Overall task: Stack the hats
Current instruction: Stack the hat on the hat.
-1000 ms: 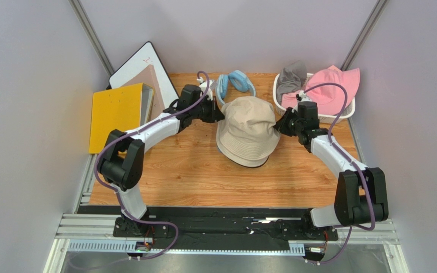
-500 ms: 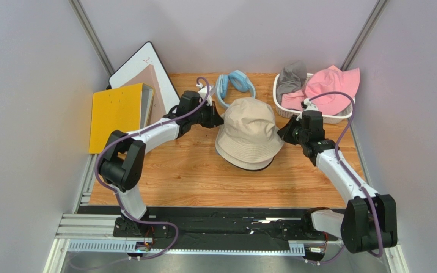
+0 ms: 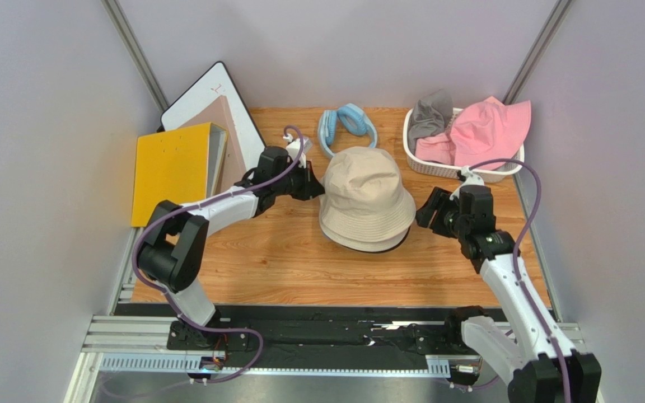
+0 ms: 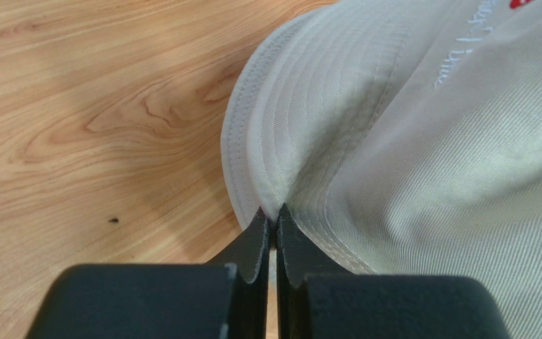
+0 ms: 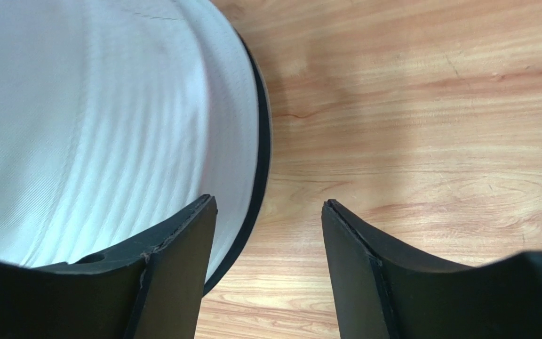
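Under the beige hat (image 3: 364, 195), a black hat (image 5: 267, 152) barely shows.

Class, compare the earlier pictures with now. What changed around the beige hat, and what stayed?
The right claw opened, released the beige hat and drew back toward its base. The left claw stays shut on the hat's brim; basket, pink hat and grey hat unmoved.

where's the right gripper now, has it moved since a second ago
Yes. The right gripper has drawn back toward the near edge, away from the white basket, and is open beside the beige hat.
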Controlling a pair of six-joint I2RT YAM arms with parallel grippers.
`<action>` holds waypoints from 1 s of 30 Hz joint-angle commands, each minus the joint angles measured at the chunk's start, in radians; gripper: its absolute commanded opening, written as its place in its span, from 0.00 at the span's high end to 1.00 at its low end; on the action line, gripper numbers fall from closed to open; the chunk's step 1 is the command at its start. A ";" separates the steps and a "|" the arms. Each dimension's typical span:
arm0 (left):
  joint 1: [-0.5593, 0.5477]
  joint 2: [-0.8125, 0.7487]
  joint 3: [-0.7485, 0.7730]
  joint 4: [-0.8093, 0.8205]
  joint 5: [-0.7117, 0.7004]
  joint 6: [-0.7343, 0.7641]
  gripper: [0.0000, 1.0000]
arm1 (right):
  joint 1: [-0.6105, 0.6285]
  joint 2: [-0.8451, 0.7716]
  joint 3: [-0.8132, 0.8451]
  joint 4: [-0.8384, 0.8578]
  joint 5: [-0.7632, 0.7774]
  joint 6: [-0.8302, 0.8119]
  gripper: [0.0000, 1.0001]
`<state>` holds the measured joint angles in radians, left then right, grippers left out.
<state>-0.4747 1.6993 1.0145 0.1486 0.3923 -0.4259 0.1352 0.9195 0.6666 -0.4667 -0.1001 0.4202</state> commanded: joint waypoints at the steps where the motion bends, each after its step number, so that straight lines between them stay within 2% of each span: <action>1: 0.016 -0.049 -0.071 -0.020 -0.026 0.010 1.00 | -0.003 -0.151 0.016 -0.065 -0.015 0.043 0.37; 5: 0.016 -0.102 -0.116 0.011 -0.013 0.001 1.00 | -0.002 -0.267 -0.042 -0.027 -0.096 0.141 0.37; 9: 0.015 -0.139 -0.139 0.016 -0.012 -0.004 1.00 | -0.002 -0.326 -0.139 0.083 -0.197 0.229 0.37; 12: 0.015 -0.156 -0.151 0.016 -0.007 -0.005 1.00 | -0.002 -0.305 -0.162 0.146 -0.236 0.253 0.37; 15: 0.015 -0.165 -0.160 0.014 -0.007 -0.007 1.00 | -0.003 -0.257 -0.203 0.269 -0.302 0.296 0.38; 19: 0.015 -0.176 -0.171 0.014 -0.007 -0.008 1.00 | -0.003 -0.248 -0.268 0.433 -0.312 0.341 0.38; 24: 0.013 -0.184 -0.174 0.008 -0.009 -0.005 1.00 | -0.003 -0.220 -0.306 0.557 -0.342 0.380 0.39; 30: 0.011 -0.181 -0.174 0.009 -0.009 -0.007 1.00 | -0.003 -0.203 -0.335 0.631 -0.345 0.413 0.41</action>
<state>-0.4667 1.5459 0.8555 0.1825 0.3843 -0.4416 0.1345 0.7025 0.3428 0.0223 -0.4225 0.7914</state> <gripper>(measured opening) 0.007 0.603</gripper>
